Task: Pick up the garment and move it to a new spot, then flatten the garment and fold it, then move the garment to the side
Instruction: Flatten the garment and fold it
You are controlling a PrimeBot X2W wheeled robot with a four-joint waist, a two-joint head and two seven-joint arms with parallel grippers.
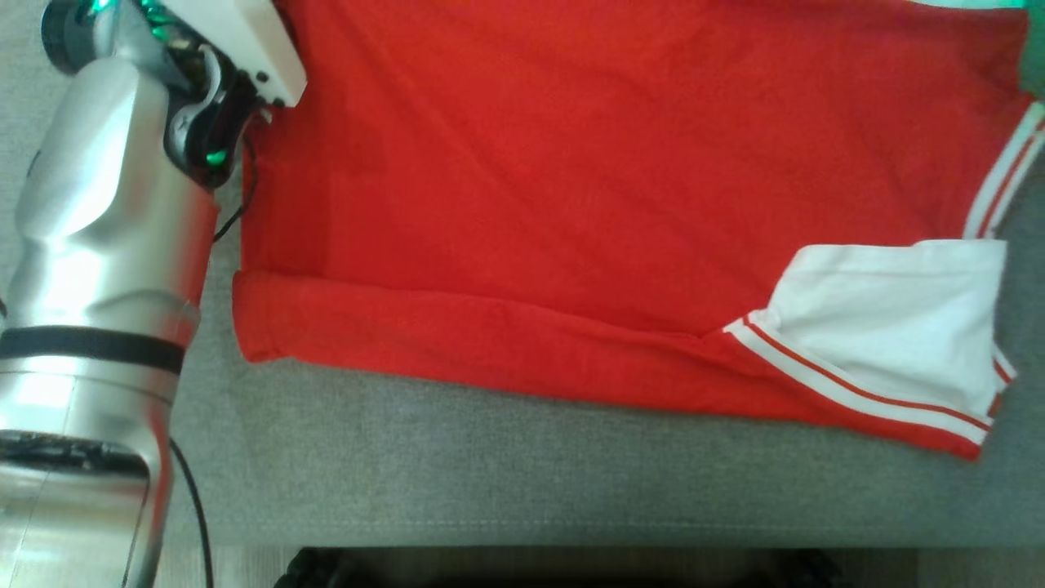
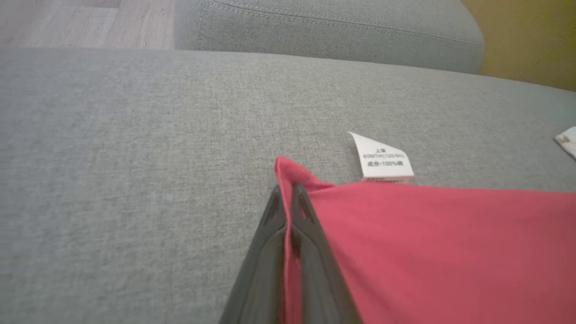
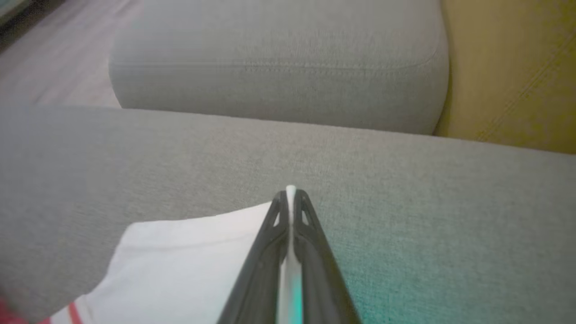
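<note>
The left gripper (image 2: 288, 191) was clamped tight on a red corner of the shirt (image 2: 450, 252), the cloth pinched between its two dark fingers, as seen from the left wrist. The right gripper (image 3: 290, 194) was likewise closed, with a thin edge of the shirt's white panel (image 3: 193, 261) caught between its fingers. From the head camera, the red shirt lay spread across a grey upholstered cushion (image 1: 490, 474). Its near edge was turned over in a long band, and the white panel, trimmed in red-and-white stripes, sat at the robot's right. A white care label (image 2: 382, 159) stuck out just beside the gripped red corner. The silver left forearm (image 1: 98, 269) reached along the shirt's left edge.
</note>
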